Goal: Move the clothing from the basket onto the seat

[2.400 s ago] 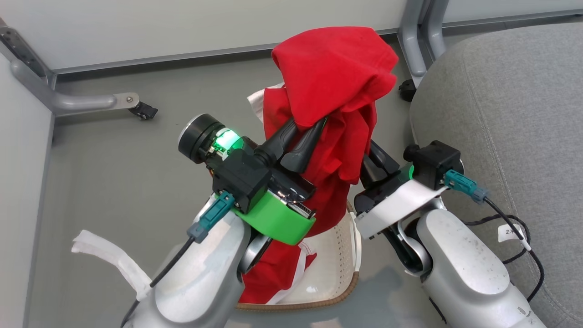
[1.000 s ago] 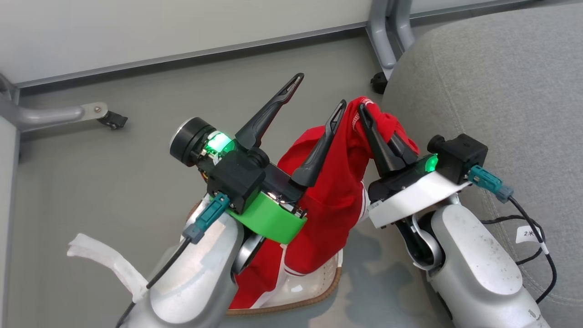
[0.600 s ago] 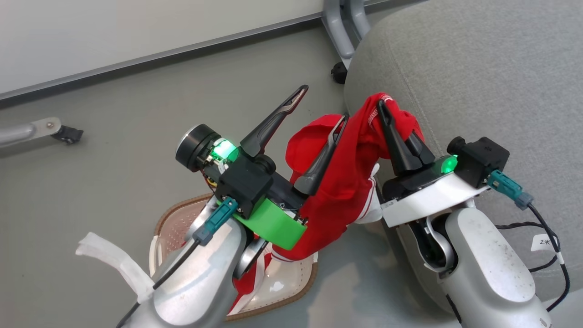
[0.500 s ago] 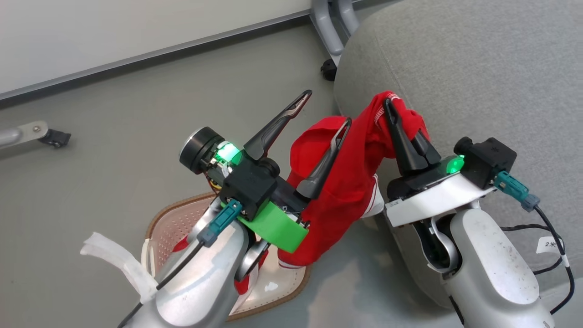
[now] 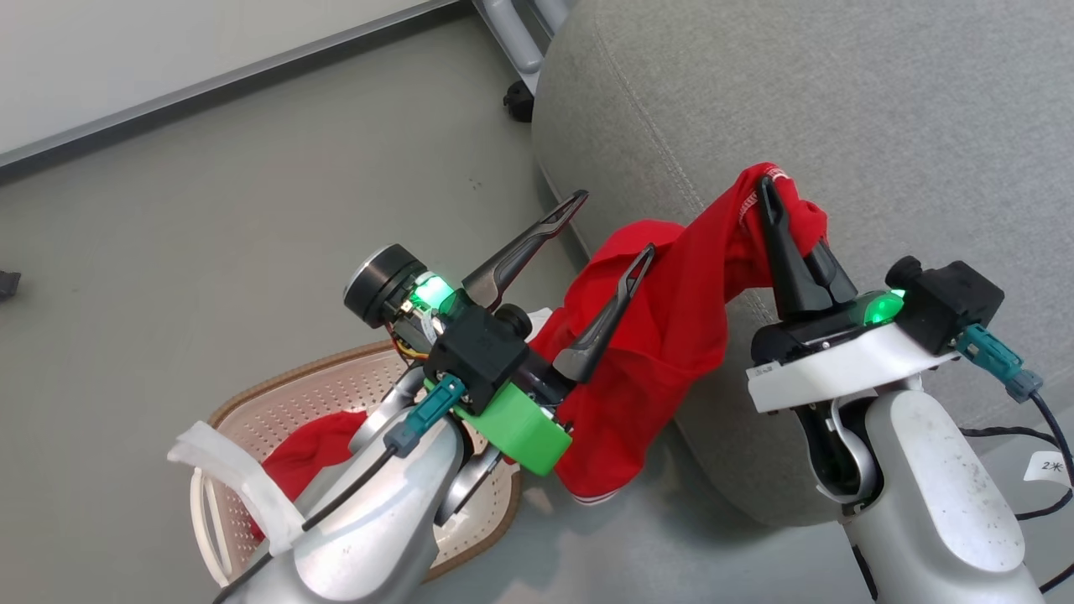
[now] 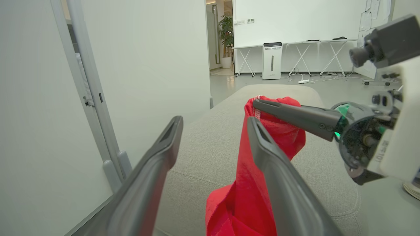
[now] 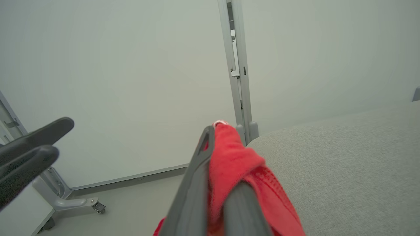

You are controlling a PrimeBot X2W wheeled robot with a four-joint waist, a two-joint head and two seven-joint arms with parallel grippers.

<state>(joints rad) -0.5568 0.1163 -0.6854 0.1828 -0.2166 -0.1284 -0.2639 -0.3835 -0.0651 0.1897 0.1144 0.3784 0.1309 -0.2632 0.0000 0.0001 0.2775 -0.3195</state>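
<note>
Right fingers (image 5: 776,243) are pinching the top edge of a red garment (image 5: 671,319) above the grey seat (image 5: 839,101), its cloth hanging beside the spread, empty left fingers (image 5: 516,254), while another garment (image 5: 315,440) is lying in the basket (image 5: 336,382) below them.

Grey floor (image 5: 210,184), white partition panels (image 7: 131,65), folding tables (image 6: 311,41) and plant (image 6: 226,31) beyond.

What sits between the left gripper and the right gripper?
A red garment, pinched by the right gripper, hangs beside the open left gripper in front of the seat, as the head view shows.
</note>
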